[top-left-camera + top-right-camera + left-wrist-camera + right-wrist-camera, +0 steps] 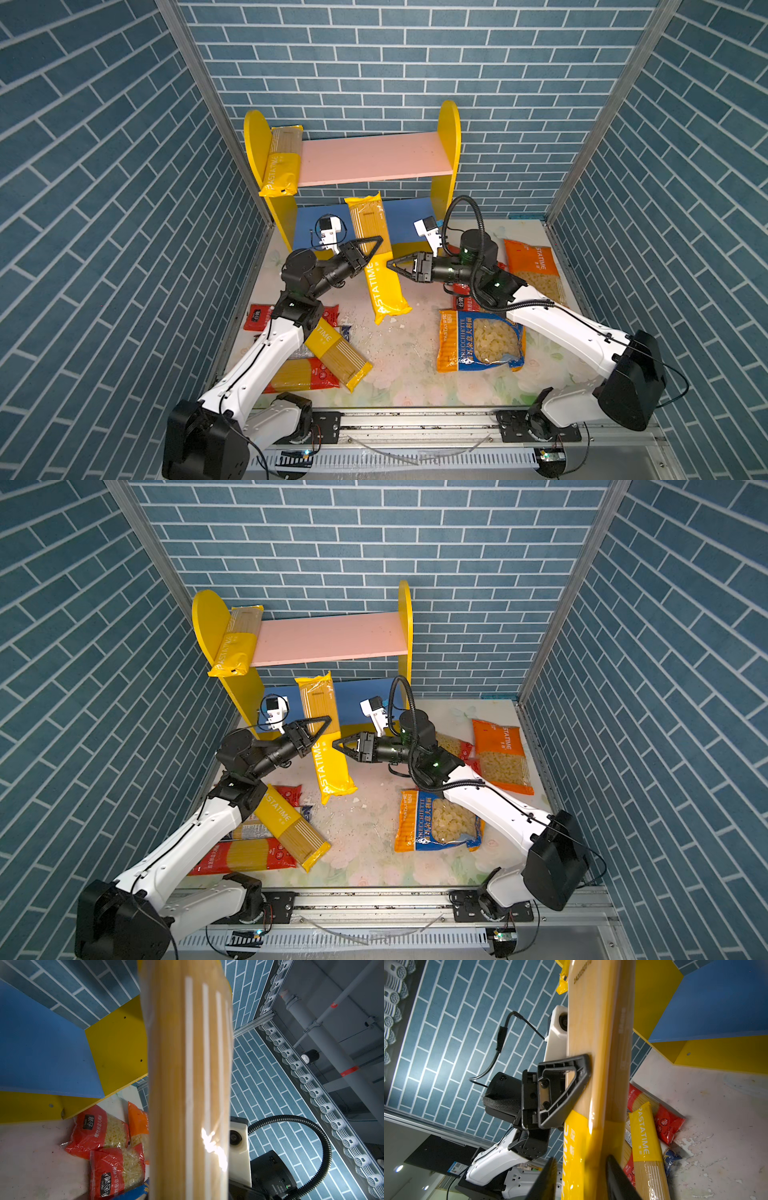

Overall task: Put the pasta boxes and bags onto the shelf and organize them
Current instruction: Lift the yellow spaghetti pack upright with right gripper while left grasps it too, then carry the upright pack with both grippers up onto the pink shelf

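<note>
Blue brick-pattern walls [104,166]; floral table [399,357]. Left fingers [584,1068] are clamped on the mid-length of a yellow PASTATIME spaghetti pack [384,286], one finger flat against its face. The pack stands tilted, its upper end in front of the shelf's [449,137] blue lower board. Right fingers [392,264] are parted, straddling the pack's yellow lower part; no grip evident.

Near left, mostly buried under the left arm [266,353] and a yellow pack [336,353]: red spaghetti pack [307,376], dark blue pack [346,331]. Behind the right arm [561,328], only slivers of red bags [457,293]. Left claw's [372,248] second finger hidden behind the held pack [376,284], itself cut off at both ends in wrist views.
</note>
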`<state>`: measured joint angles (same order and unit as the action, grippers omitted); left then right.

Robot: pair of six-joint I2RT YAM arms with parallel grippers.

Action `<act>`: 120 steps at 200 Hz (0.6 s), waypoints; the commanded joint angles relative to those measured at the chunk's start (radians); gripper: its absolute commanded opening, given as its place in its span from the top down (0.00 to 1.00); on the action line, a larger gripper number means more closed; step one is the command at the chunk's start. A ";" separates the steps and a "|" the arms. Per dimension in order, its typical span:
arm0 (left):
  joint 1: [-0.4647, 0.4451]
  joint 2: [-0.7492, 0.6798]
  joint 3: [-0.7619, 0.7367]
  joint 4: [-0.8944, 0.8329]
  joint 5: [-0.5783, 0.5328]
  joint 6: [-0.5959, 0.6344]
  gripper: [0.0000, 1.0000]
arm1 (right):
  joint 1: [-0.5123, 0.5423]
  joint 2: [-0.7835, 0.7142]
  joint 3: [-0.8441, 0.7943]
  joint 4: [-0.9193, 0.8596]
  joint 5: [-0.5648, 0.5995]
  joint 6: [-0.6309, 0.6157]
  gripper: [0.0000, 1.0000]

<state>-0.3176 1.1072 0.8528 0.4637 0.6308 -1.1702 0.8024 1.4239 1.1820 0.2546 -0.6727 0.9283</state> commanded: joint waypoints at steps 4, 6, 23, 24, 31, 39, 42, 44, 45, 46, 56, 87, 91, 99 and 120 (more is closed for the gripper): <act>-0.001 0.001 0.180 0.023 -0.002 0.051 0.94 | 0.001 -0.009 0.008 -0.024 -0.018 -0.073 0.46; 0.000 0.006 0.190 0.020 -0.002 0.052 0.94 | 0.002 -0.008 0.008 -0.032 -0.019 -0.079 0.45; 0.024 0.046 0.267 0.001 0.008 0.048 0.95 | 0.001 -0.008 0.010 -0.114 -0.015 -0.134 0.42; 0.028 0.049 0.272 -0.001 0.008 0.047 0.95 | 0.001 -0.009 0.010 -0.116 -0.016 -0.136 0.42; 0.048 0.066 0.304 -0.016 0.014 0.038 0.97 | 0.000 -0.013 0.011 -0.130 -0.022 -0.145 0.40; 0.068 0.085 0.341 -0.036 0.021 0.037 0.98 | 0.000 -0.021 0.012 -0.132 -0.027 -0.143 0.39; 0.076 0.092 0.354 -0.047 0.022 0.039 0.98 | 0.000 -0.022 0.015 -0.132 -0.026 -0.139 0.38; 0.079 0.096 0.363 -0.053 0.023 0.040 0.98 | 0.000 -0.023 0.015 -0.131 -0.027 -0.137 0.38; 0.081 0.098 0.367 -0.057 0.022 0.041 0.98 | 0.000 -0.024 0.016 -0.129 -0.027 -0.135 0.38; 0.083 0.100 0.371 -0.062 0.022 0.042 0.98 | 0.000 -0.024 0.017 -0.128 -0.027 -0.133 0.38; 0.097 0.121 0.410 -0.088 0.024 0.056 0.98 | 0.001 -0.025 0.030 -0.111 -0.021 -0.113 0.38; 0.125 0.180 0.519 -0.168 0.023 0.099 0.98 | 0.012 0.024 0.121 -0.049 0.003 -0.065 0.39; 0.129 0.187 0.532 -0.177 0.023 0.102 0.98 | 0.013 0.035 0.136 -0.040 0.009 -0.059 0.39; 0.141 0.197 0.553 -0.189 0.020 0.104 0.98 | 0.015 0.060 0.172 -0.022 0.014 -0.048 0.40; 0.174 0.231 0.620 -0.239 0.012 0.104 0.97 | 0.023 0.132 0.270 -0.001 0.048 -0.021 0.43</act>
<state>-0.1810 1.3388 1.3544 0.1825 0.6552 -1.0821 0.8120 1.4895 1.3312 0.2016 -0.6628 0.8677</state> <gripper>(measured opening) 0.256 0.590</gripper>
